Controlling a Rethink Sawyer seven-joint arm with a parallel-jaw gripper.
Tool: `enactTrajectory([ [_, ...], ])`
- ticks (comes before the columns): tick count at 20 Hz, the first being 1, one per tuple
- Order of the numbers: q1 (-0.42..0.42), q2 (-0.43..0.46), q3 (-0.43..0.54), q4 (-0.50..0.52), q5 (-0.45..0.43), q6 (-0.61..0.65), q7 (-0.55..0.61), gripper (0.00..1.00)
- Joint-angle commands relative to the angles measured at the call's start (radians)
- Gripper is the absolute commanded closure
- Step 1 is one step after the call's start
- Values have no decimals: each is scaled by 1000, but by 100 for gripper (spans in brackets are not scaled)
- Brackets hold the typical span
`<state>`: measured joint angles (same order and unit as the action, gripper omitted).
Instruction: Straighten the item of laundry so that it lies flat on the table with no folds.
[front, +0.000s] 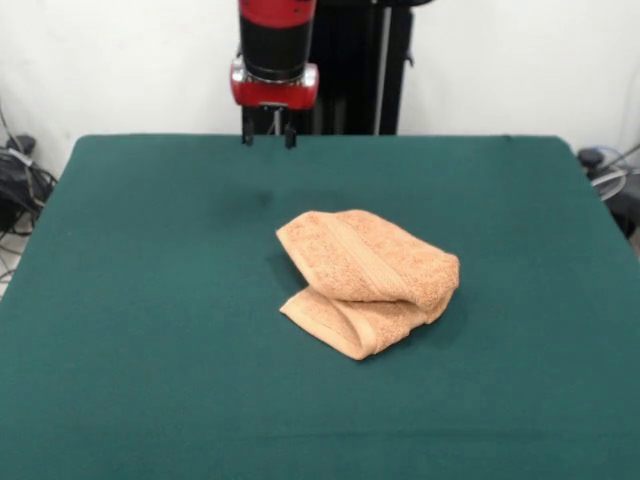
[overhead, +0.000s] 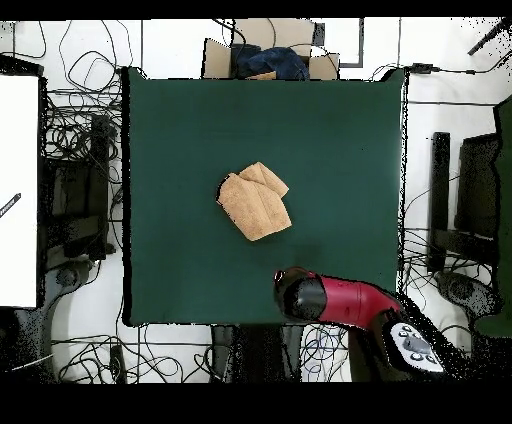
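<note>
Folded peach towel (front: 368, 281) lies mid-tabletop (front: 150, 330); the hand (front: 269, 135) hangs well apart, fingers fully parted, empty; cables (overhead: 85, 75) surround.

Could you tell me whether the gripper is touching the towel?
No, the gripper hangs open over the table's far edge, well apart from the folded towel.

The towel (overhead: 255, 201) lies folded near the middle of the table (overhead: 180, 120) — the red arm (overhead: 335, 298) well apart.

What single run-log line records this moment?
towel: folded, mid-table | gripper: open, raised at far edge, apart from towel | table: green | task: not done
</note>
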<state>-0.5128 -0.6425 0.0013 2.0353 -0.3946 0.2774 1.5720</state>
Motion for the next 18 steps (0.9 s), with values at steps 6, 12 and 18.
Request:
enactTrajectory([
  [6,11,-31,154,-37,16,138,7,0],
  [12,30,-1,190,-76,19,149,9,0],
  [18,44,58,220,-125,20,118,29,0],
])
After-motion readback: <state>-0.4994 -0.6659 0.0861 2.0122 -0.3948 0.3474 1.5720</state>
